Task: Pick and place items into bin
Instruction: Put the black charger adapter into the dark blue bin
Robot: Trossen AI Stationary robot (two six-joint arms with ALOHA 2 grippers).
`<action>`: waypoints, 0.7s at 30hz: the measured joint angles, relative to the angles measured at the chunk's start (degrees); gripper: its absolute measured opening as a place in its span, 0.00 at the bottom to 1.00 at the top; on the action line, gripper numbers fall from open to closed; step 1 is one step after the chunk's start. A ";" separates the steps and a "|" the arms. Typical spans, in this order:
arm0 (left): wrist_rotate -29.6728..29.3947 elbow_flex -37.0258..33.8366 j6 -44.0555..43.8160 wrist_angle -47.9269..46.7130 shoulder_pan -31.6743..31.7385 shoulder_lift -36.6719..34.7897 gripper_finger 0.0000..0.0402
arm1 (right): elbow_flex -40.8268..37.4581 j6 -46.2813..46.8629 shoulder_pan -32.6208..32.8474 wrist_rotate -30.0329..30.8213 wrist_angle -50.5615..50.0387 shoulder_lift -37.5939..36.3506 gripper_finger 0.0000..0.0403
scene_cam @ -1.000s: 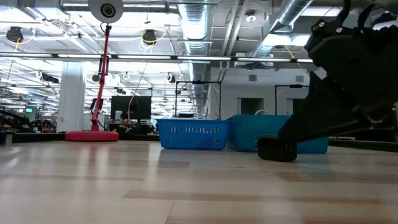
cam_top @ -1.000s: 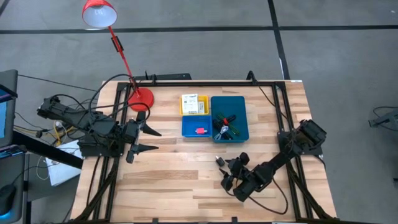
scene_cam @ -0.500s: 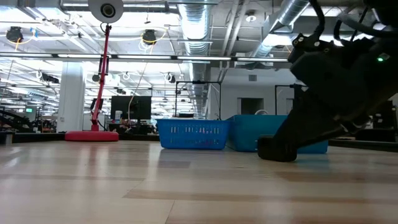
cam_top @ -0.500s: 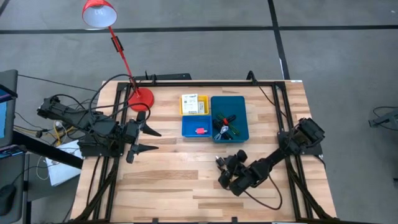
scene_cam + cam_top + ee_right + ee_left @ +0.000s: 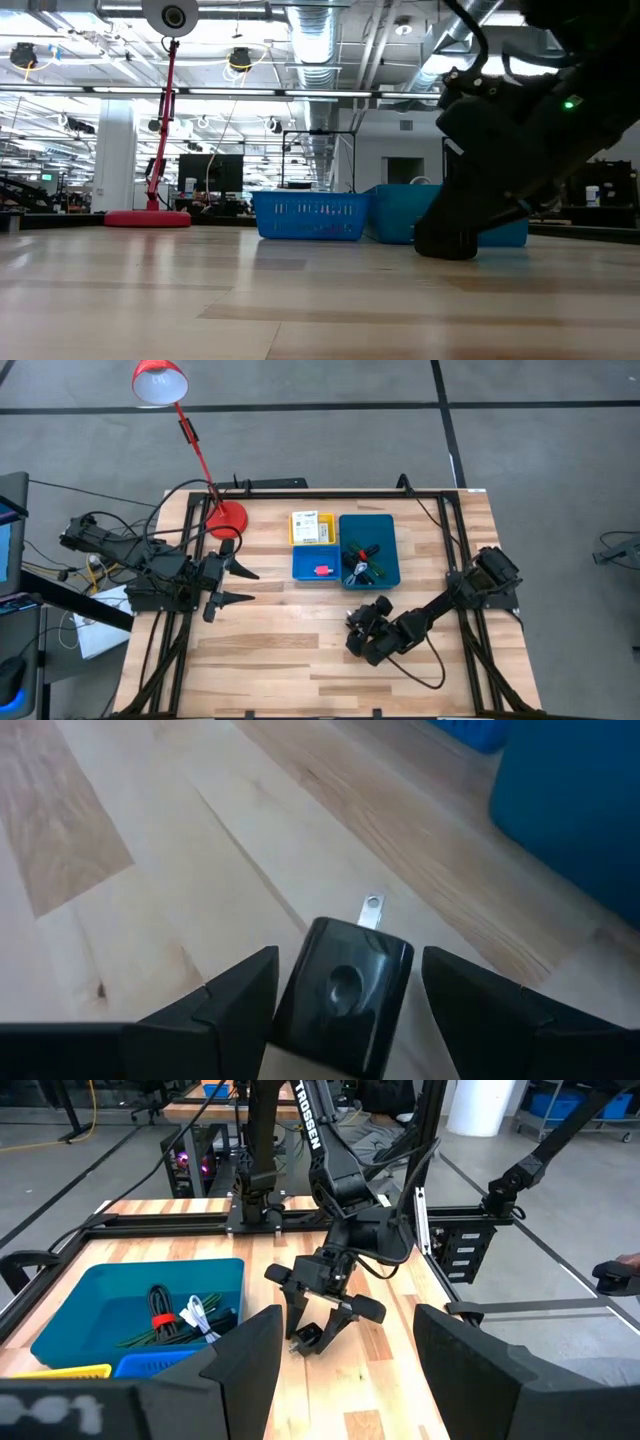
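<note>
a pale wooden table (image 5: 280,650) stands in a wide workshop with grey flooring, and a red desk lamp (image 5: 190,435) is set at its far left corner. near the table's far middle sits the bin (image 5: 390,560), its large teal compartment holding a tangle of green cord (image 5: 352,557) and a coiled black cable with a red tie (image 5: 366,547). the small yellow compartment carries a white labelled box (image 5: 311,526), and the small blue one a pink piece (image 5: 321,570).

one item is still outside: a small black adapter (image 5: 343,992) with a metal prong, lying on the wood just in front of the teal compartment. the right gripper (image 5: 364,625) is down at table level with its fingers (image 5: 235,995) spread on either side of the adapter, not closed on it. in the right wrist view the adapter sits between the fingers, its prong pointing away from the gripper toward the bin wall. the grasp turns on that line: the piece's long axis seems to run with the gripper's reach, so the fingers would close across its narrower sides. the right arm is far nearer than the left.

the left gripper (image 5: 240,585) waits at the table's left side, fingers apart and empty.

in the low view the right arm hides most of the adapter, and whether the fingers touch it cannot be told. the cables' exact shape in the teal compartment is hard to make out.
</note>
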 joint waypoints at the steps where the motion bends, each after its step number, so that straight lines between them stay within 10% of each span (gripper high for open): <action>1: 0.00 0.00 0.00 0.00 0.00 0.00 0.53 | 0.00 -0.02 -0.24 -0.31 0.00 0.00 0.60; 21: 0.00 0.00 -0.01 -1.00 0.00 0.00 0.53 | 0.02 0.00 -1.35 -2.07 0.24 0.00 0.35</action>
